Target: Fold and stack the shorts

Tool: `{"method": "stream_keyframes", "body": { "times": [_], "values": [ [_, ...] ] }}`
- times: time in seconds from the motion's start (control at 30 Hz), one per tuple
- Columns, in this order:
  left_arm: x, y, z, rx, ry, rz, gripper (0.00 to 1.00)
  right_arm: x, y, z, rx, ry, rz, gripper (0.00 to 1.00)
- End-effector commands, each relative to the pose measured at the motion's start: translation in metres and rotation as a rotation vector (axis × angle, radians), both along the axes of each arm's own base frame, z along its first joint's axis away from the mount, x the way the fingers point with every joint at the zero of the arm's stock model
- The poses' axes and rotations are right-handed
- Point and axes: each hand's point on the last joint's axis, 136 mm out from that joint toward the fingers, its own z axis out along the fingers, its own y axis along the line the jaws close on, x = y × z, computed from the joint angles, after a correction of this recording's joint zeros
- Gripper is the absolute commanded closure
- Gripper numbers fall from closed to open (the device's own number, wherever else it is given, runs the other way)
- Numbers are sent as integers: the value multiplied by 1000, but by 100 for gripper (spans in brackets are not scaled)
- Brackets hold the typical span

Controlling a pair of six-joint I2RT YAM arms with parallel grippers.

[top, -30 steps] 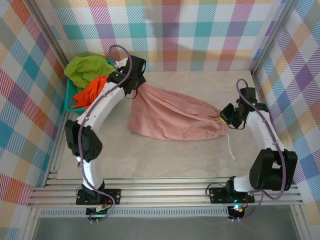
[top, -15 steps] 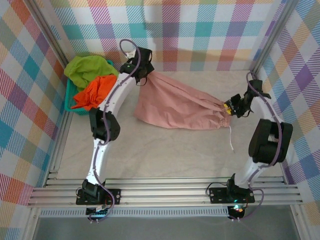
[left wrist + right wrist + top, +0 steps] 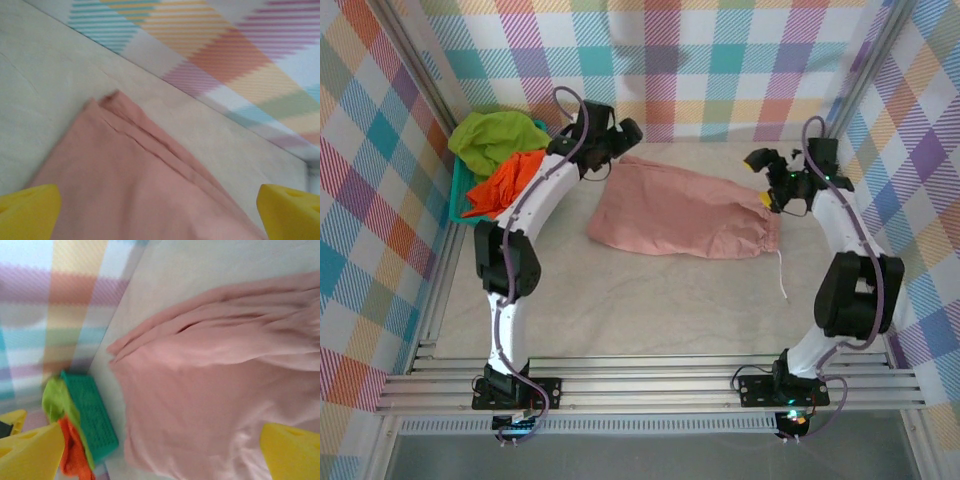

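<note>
Two claws stood wide and empty: your left gripper (image 3: pixel 623 133) above the far-left corner of the pink shorts (image 3: pixel 680 215), your right gripper (image 3: pixel 760 165) by the drawstring end. Pink shorts lay spread mid-table (image 3: pixel 650 310); orange shorts (image 3: pixel 505 180) and green shorts (image 3: pixel 492 135) sat in the basket (image 3: pixel 458 200). Laying-out looked finished — next you'd pinch an edge and fold across.

Dusty pink shorts (image 3: pixel 680 215) lie spread flat on the worktop (image 3: pixel 620 300). Orange shorts (image 3: pixel 505 180) and lime green shorts (image 3: pixel 490 138) sit crumpled in the teal mesh basket (image 3: pixel 95 420).
</note>
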Motion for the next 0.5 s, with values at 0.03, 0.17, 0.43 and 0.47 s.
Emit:
{"method": "stream_keyframes", "body": {
  "times": [0.03, 0.17, 0.43, 0.47],
  "values": [
    [-15, -29, -51, -69, 48, -46, 0, 23, 9, -48, 63, 76, 90, 0],
    [-28, -38, -104, -80, 99, -44, 0, 48, -1, -75, 32, 113, 94, 1],
    [-60, -24, -183, -33, 192, -4, 0, 71, -26, -123, 72, 235, 51, 0],
    [-66, -20, -189, -24, 201, 3, 0, 71, -28, -130, 88, 261, 44, 0]
  ]
}}
